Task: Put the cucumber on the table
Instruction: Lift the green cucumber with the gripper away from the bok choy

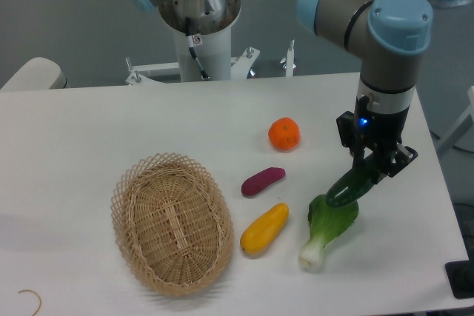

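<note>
One gripper (372,170) has its jaws clamped on one cucumber (349,186), glossy, dark green and tilted, its lower end over the leaves of one bok choy (327,227) with a white stem. On the matte white table (74,138) lie one round orange (284,134), one smooth purple eggplant (262,181), one curved yellow squash (264,228) and one oval woven wicker basket (172,223).

Bright, even overhead light; soft faint shadows under basket (172,223) and vegetables on white counter (89,138). Slight softness overall, no glare.
</note>
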